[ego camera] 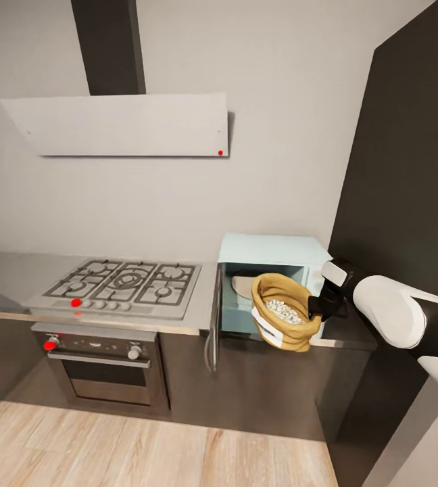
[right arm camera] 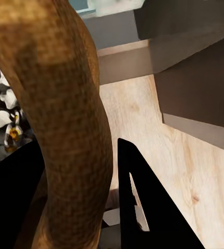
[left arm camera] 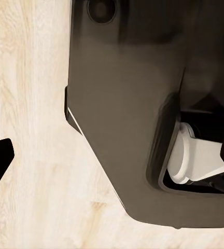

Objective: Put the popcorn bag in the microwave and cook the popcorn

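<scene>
Here the popcorn bag tilts, mouth up toward the camera.

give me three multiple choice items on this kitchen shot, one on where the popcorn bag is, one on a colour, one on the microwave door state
1. Where is the popcorn bag?
A. lying on the hob
B. held up in front of the microwave opening
C. on the floor

2. What colour is the microwave casing?
A. pale mint-blue
B. red
C. black

3. What state is the microwave door in?
A. shut
C. removed
B. swung open

Key: 1 B, the right claw grips the bag's rim, with the bag off the countertop before the open cavity, whitish popcorn showing inside it. 2 A, the box's top and front frame are pale mint-blue. 3 B, the door stands edge-on at the cavity's left side, and the inside shows.
</scene>
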Controlling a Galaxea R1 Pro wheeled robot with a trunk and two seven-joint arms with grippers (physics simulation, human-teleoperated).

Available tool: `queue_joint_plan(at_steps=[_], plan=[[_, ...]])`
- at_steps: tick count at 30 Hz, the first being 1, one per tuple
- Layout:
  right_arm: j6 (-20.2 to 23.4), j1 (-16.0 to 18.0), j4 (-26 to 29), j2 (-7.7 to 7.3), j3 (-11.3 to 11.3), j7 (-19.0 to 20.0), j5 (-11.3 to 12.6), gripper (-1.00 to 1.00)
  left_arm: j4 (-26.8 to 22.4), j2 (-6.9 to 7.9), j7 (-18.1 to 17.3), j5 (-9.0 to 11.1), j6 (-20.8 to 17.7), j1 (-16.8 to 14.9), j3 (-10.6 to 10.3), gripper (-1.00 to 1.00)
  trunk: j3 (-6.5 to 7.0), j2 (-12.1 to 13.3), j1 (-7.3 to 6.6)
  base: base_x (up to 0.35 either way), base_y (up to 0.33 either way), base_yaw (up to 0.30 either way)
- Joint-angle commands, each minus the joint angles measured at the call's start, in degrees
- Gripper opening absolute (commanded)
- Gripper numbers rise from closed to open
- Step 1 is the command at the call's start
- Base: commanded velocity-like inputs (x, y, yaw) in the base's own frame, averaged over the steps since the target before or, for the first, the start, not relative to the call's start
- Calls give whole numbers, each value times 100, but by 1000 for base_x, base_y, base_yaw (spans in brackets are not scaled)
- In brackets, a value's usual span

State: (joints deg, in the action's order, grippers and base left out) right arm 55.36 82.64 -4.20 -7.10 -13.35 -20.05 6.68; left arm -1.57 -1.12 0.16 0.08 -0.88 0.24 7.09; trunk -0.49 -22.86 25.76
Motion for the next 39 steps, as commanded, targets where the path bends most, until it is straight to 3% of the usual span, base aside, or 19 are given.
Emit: queue_joint_plan(at_steps=[1,31,39], plan=[[-8,6,-11,-2,-13,-60,62,-100,-10,-2,2,1,-9,3,39,100,-5,-7,3,1,-3,0],[1,6,-11,7,-19,-51,62,-100,-10,-2,2,1,-9,3,47,100,-5,-7,3,17,-37,58],[-105,-164,-19,-186,-19,-54,62,-100,-10,-11,2,9,-7,3,74,100,-5,-7,3,0,0,0]])
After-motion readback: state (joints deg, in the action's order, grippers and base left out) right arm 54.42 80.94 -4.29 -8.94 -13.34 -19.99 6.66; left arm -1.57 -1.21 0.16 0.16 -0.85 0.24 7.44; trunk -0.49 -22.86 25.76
